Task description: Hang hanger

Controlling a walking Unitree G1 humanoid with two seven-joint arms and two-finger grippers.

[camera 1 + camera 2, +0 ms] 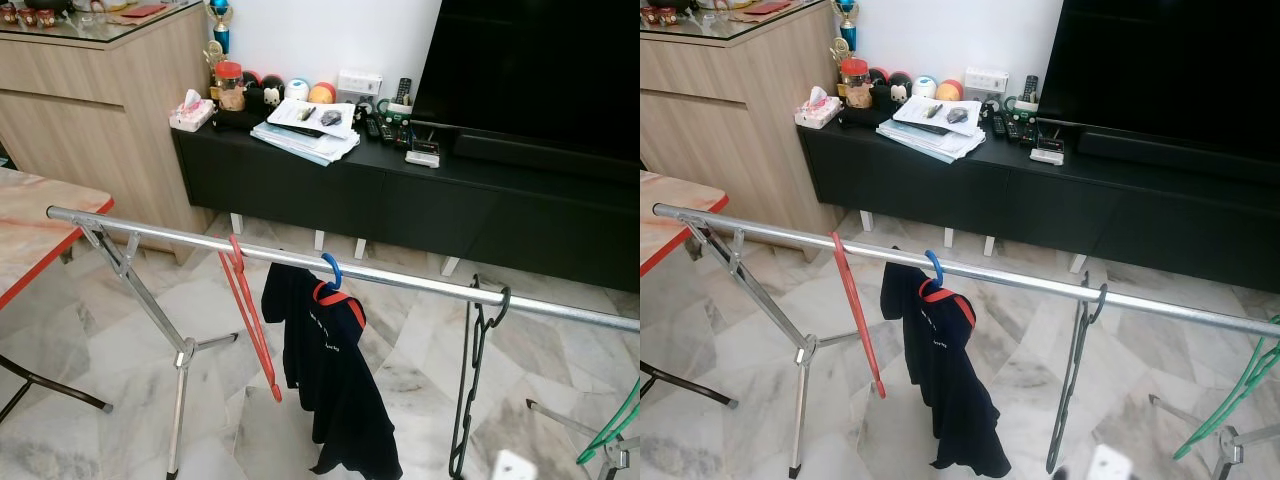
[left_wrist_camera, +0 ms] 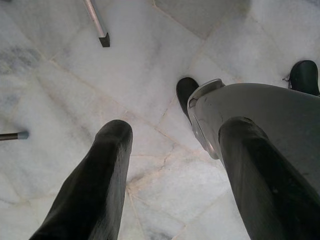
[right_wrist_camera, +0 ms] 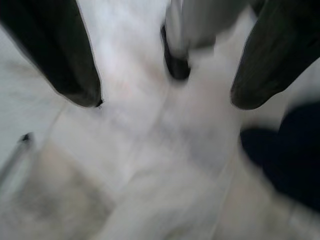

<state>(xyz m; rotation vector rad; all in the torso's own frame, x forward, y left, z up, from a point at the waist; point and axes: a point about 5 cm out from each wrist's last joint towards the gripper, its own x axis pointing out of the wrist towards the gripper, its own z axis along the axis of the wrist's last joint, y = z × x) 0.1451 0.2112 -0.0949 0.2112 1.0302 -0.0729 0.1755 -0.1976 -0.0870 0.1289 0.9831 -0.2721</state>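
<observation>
Hangers, red (image 1: 250, 320) and black (image 1: 472, 375), hang on the rail (image 1: 400, 278); my left pincer (image 2: 170, 170) and right pincer (image 3: 165, 95) both gape empty above the floor (image 2: 150, 65).

Silver rail (image 1: 400, 277) carries a red hanger (image 1: 250, 320), a blue-hooked hanger (image 1: 332, 268) with navy, red-collared shirt (image 1: 335, 380), a black hanger (image 1: 475, 360) and a green hanger (image 1: 610, 425). Floor (image 2: 150, 60) between the black fingers (image 2: 95, 185) is white, grey-veined marble.

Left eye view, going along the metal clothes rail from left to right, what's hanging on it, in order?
On the rail: red hanger → blue hanger carrying a dark shirt → black hanger → green hanger at the picture's right edge.
</observation>
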